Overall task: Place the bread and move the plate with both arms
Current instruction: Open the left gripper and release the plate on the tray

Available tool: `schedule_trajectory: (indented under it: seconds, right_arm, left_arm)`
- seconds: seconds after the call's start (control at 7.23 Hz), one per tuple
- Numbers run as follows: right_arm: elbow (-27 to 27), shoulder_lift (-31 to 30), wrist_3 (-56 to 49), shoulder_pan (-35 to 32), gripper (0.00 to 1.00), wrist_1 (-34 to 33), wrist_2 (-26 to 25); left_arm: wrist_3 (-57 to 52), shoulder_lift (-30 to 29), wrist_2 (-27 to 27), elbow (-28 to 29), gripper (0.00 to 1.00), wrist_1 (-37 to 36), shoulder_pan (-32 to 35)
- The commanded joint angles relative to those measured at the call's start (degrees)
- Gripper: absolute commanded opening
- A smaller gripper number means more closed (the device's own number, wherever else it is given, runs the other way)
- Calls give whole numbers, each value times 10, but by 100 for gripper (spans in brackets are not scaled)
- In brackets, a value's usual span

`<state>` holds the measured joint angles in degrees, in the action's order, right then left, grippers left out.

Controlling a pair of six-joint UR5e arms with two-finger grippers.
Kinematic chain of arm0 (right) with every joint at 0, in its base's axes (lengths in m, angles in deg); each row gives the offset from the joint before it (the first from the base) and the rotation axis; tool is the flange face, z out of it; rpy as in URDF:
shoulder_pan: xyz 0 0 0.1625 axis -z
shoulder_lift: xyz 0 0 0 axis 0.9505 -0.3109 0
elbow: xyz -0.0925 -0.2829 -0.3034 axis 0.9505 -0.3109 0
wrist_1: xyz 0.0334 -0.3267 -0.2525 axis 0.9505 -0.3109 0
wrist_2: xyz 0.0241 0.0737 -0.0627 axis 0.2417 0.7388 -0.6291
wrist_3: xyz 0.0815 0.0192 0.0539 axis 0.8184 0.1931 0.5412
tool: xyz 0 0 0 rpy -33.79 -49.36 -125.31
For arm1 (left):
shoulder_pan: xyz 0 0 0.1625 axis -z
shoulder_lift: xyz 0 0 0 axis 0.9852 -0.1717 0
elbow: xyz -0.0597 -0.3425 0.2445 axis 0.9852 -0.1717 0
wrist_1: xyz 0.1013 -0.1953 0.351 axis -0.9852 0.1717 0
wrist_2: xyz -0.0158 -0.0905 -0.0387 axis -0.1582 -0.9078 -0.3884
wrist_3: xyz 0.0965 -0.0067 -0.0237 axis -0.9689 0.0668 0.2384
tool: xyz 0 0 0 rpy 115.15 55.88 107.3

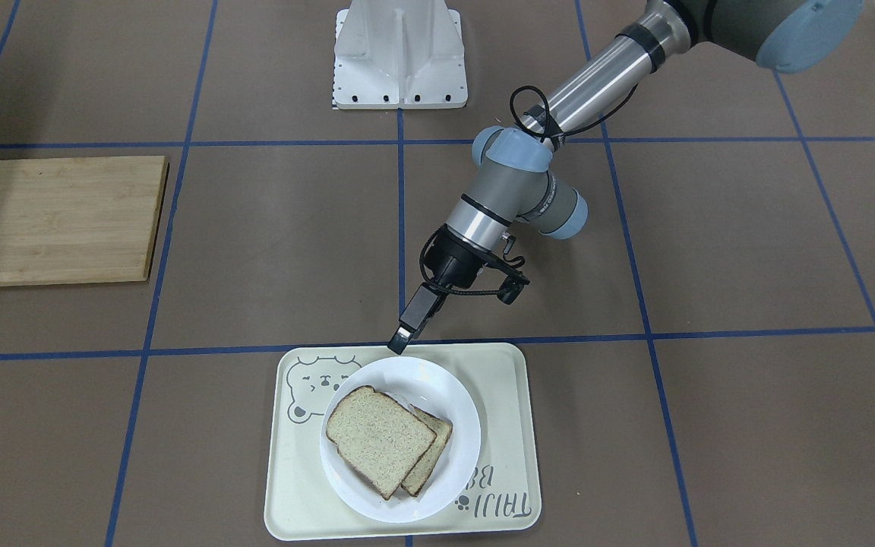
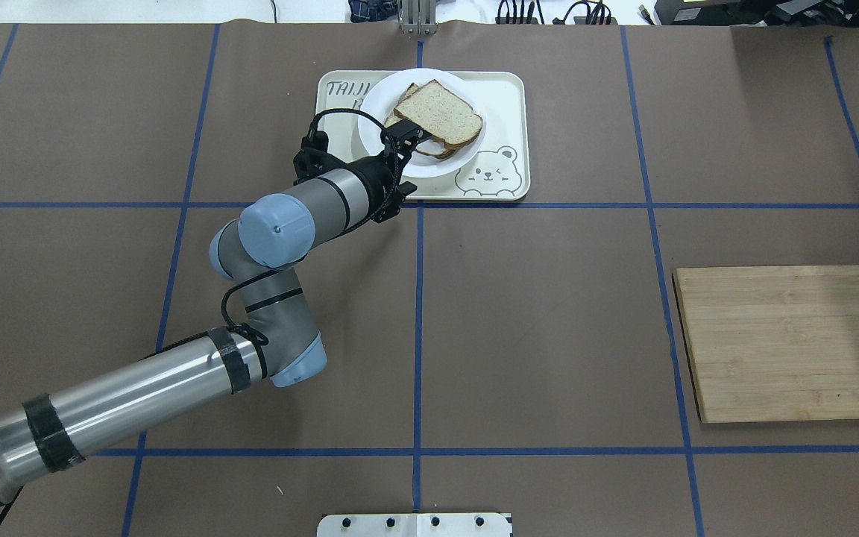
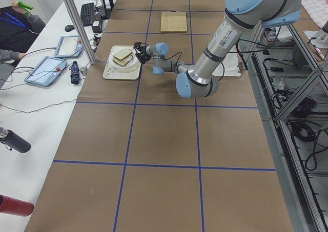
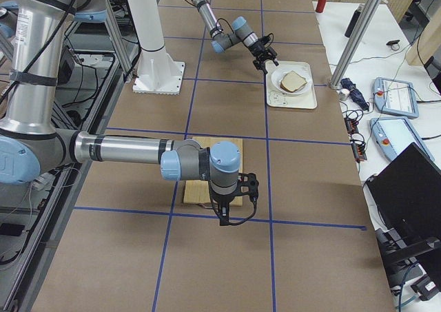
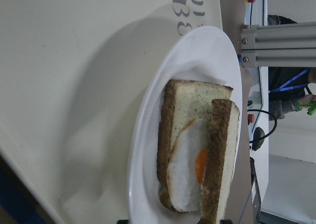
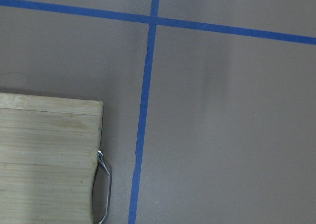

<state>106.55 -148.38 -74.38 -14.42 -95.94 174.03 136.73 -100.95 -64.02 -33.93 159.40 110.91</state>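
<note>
The plain bread (image 1: 378, 439) lies on top of the egg slice (image 1: 434, 448) on the white plate (image 1: 453, 425), which sits on the cream tray (image 1: 513, 395). My left gripper (image 1: 403, 338) hovers at the plate's rim on the robot's side, tilted toward the bread. It looks open and holds nothing. From overhead it (image 2: 407, 136) overlaps the plate (image 2: 377, 149) beside the bread (image 2: 441, 112). The left wrist view shows the plate (image 5: 197, 56), the egg (image 5: 190, 174) and the bread (image 5: 219, 159) edge-on. My right gripper (image 4: 231, 215) hangs over the cutting board; I cannot tell if it is open or shut.
A wooden cutting board (image 2: 787, 343) with a metal handle (image 6: 103, 184) lies on the robot's right side. The white base block (image 1: 399, 57) stands at the robot's edge. The tray (image 2: 508, 112) is at the table's far edge. Blue tape lines cross the brown table.
</note>
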Motion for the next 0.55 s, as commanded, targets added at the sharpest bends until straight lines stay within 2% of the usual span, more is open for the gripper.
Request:
schedule_trajectory:
  seconds: [0.0,0.14,0.28,0.41]
  right_arm:
    - [0,0,0,0,100,0,0]
    - [0,0,-1,0,100,0,-1]
    - [0,0,-2,0,100,0,-1]
    - [0,0,-3,0,100,0,-2]
  left_arm:
    - [-72,41,-45,-136,98,-98,1]
    - [-122,65,-91,-198,98,-146,1]
    - [-223,71,-103,-252,98,-243,0]
    - [-345,75,-116,-318,98,-382,0]
